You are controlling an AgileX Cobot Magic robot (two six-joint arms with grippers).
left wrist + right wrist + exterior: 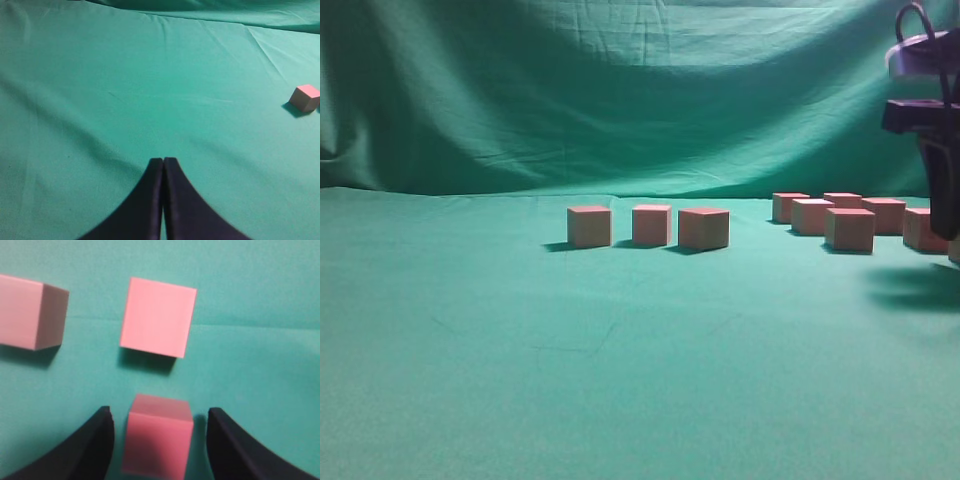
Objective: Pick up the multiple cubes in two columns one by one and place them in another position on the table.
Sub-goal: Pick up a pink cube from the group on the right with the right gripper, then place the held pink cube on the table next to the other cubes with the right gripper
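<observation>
Exterior view: three cubes (649, 226) in a row mid-table, small gaps between them, well apart from the rest. Further right, a tighter cluster (850, 216) of six cubes in two receding columns (the sixth half hidden behind the right arm; a sliver of one more possible at the frame edge, cannot tell). Nine counted for certain.

Right gripper (159, 432): fingers apart, straddling one cube (157, 439) with green cloth showing on both sides of it, so not clamped. Two more cubes beyond the tips, one straight ahead (158, 317), one off to the left (31, 311), each separated by bare cloth.

Left gripper (163, 167): fingertips pressed together, nothing between them, hovering over bare cloth. One lone cube (305, 97) near the right edge of that view.

Table (520, 350): green cloth, lightly wrinkled, wide open room across the whole near and left portion; far edge meets the draped backdrop (620, 90). Crowded only at far right.
</observation>
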